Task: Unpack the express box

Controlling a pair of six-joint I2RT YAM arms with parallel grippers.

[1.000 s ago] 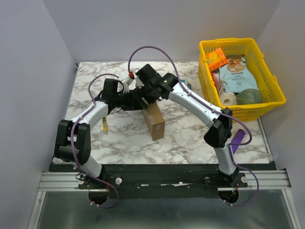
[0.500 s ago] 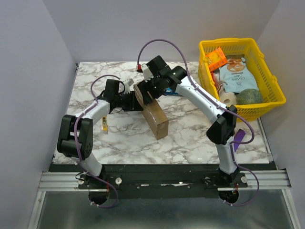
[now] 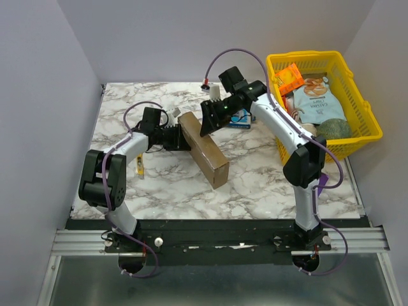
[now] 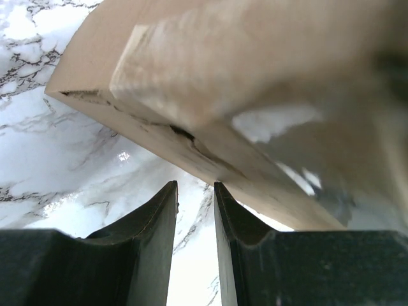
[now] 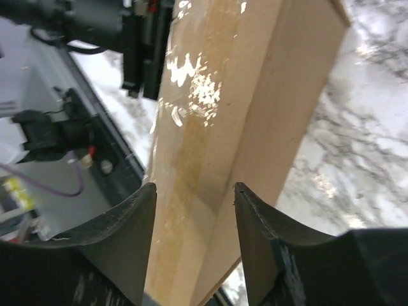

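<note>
Left hand (image 4: 194, 223) nearly together, empty; right hand (image 5: 191, 210) apart beside express box (image 3: 203, 150).

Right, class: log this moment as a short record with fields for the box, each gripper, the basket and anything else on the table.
express box: standing on a long edge on the marble table, lid closed
left gripper: fingers nearly together, empty, beside the box
right gripper: open, beside the box
yellow basket: far right, holds packets
blue box: behind the right arm

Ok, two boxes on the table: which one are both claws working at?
The brown cardboard express box standing on edge mid-table between the claws, not the smaller blue box lying flat behind the right arm.
</note>
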